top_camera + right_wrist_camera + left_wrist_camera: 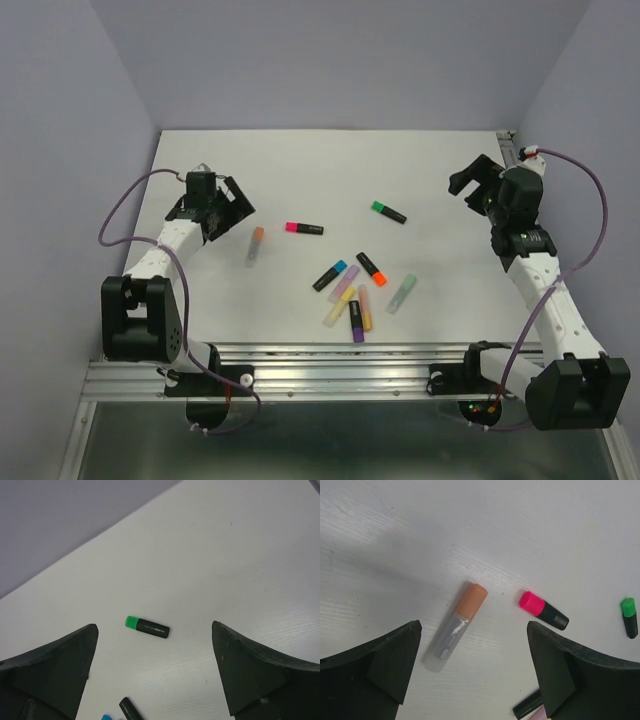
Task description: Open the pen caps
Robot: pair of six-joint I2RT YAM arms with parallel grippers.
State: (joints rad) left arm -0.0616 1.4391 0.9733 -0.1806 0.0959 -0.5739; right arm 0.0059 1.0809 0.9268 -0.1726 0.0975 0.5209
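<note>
Ten stubby pens point(356, 300) lie on the white counter point(300, 160), all with their caps point(290, 227) on. The green-capped pen point(388, 212) lies alone and is the one closest to the back wall point(340, 60). To its left, slightly nearer the arms, is a pink-capped pen point(303, 228). Farther left again, an orange-capped pale pen point(255, 245) lies by itself. Seven more crowd together between the green-capped pen and the counter's front rail point(330, 355), several of them touching, with caps in blue, orange, purple and pastel tints.

The left pincer point(232, 203) hangs above the counter well to the left of the green-capped pen, jaws spread wide and gripping nothing. Its wrist view shows the orange-capped pale pen point(456, 627) lying untouched below the gap between the fingers point(390, 662). The right pincer point(472, 182), equally wide and empty-handed, hovers well to the right of the green-capped pen point(147, 626), close to the counter's right edge.

Open counter runs from the green-capped pen back to the wall and out to both side edges.
</note>
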